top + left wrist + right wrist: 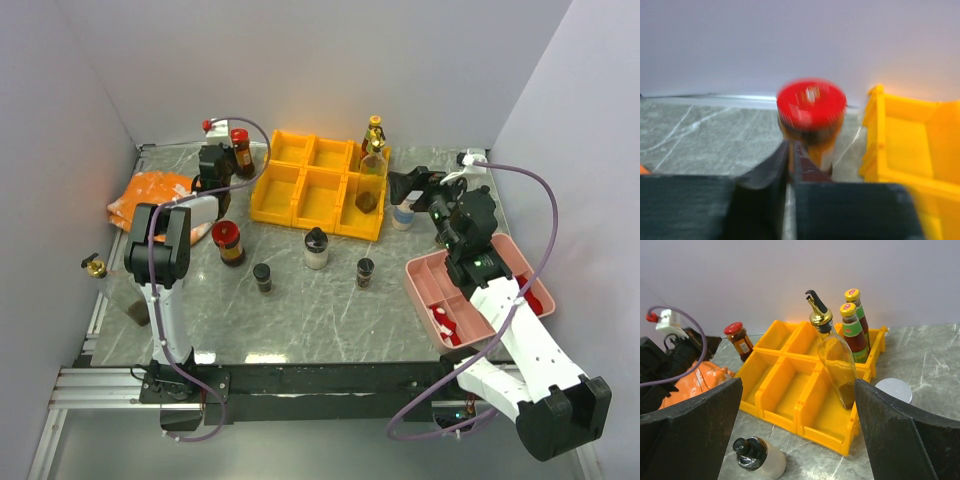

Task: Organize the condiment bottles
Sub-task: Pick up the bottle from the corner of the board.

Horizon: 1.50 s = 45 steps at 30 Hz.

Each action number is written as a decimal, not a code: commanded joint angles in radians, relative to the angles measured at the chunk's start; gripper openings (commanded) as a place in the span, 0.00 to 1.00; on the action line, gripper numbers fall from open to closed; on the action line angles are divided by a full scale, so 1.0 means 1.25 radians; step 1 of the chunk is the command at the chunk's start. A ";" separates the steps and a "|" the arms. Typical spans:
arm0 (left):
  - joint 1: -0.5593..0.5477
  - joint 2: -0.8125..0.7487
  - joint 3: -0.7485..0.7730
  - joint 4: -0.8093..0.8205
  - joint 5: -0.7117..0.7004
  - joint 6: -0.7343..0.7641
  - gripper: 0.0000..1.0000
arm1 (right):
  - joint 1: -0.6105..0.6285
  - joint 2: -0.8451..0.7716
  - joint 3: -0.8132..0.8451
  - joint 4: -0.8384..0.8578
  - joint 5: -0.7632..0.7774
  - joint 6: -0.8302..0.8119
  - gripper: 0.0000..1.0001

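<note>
standing upright at the far left, just left of the yellow bins (322,196), the red-capped jar (811,107) sits just beyond the left claw (790,155), its fingers (775,170) pressed together on nothing. the right claw (796,385), spread wide, hangs well apart.

The left arm (160,250) rises from its near-left base and reaches toward the far left. The left gripper (791,152) has its fingers pressed together on nothing. The right arm (520,345) stretches from the near right toward the far side, with the right gripper (412,186) spread wide and empty.
</note>
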 commanded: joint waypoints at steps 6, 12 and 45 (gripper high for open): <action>-0.003 -0.040 0.063 0.017 0.036 -0.017 0.70 | 0.003 0.008 0.006 0.040 0.014 -0.016 1.00; -0.003 -0.044 0.020 0.051 0.133 -0.028 0.86 | 0.003 0.008 0.006 0.039 0.023 -0.021 1.00; -0.007 0.058 0.187 0.025 0.143 -0.023 0.01 | 0.004 0.016 -0.003 0.067 0.038 -0.018 1.00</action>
